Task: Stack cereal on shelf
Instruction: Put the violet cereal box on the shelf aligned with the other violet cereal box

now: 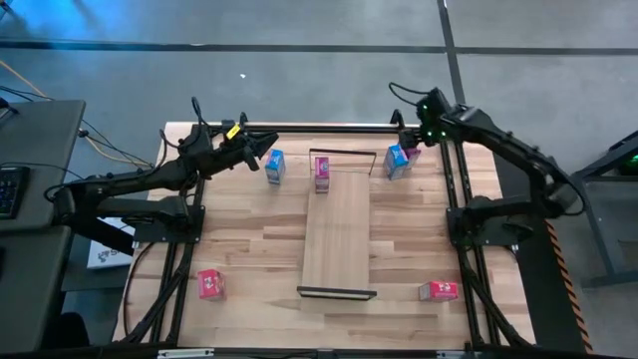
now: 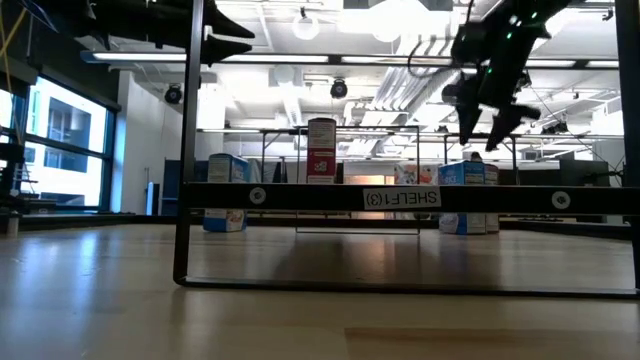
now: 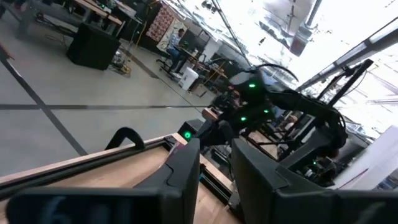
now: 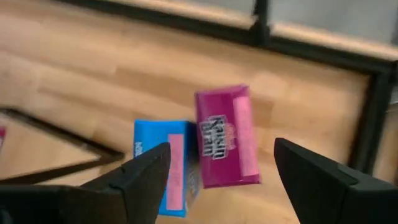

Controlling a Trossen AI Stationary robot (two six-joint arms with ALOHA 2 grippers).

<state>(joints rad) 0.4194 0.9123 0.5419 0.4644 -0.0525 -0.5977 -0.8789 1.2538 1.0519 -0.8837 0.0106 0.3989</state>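
While the high view lays out the whole table (image 1: 249, 239), it alone shows all the cereal at once. The shelf (image 1: 337, 239) lies lengthwise at the centre, a black wire frame at each short end. One pink box (image 1: 322, 174) stands on its 12 o'clock end. A blue box (image 1: 275, 166) sits just off the shelf at about 11 o'clock, and a second blue box (image 1: 397, 161) at about 1 o'clock with another pink box (image 1: 412, 153) touching or just beside it. Two red boxes lie well apart: one (image 1: 209, 284) at 8 o'clock, one (image 1: 439, 290) at 4 o'clock.

The right wrist view shows the right claw's state: its fingers (image 4: 146, 171) are spread wide above the pink box (image 4: 226, 135) and blue box (image 4: 166, 167), which lie side by side between them, untouched. From above, the right gripper (image 1: 417, 130) hangs over that pair at the far edge.

From table height, the low view shows the pink box (image 2: 321, 150) upright on the shelf (image 2: 400, 197), whose near edge carries a label, with blue boxes either side behind it (image 2: 226, 193) (image 2: 465, 197), and the right gripper (image 2: 487, 125) above.

Near the first blue box, the left gripper (image 1: 261, 152) reaches toward 11 o'clock; its wrist view shows its fingers (image 3: 180, 171) a narrow gap apart, holding nothing, looking across at the right arm (image 3: 273, 102).
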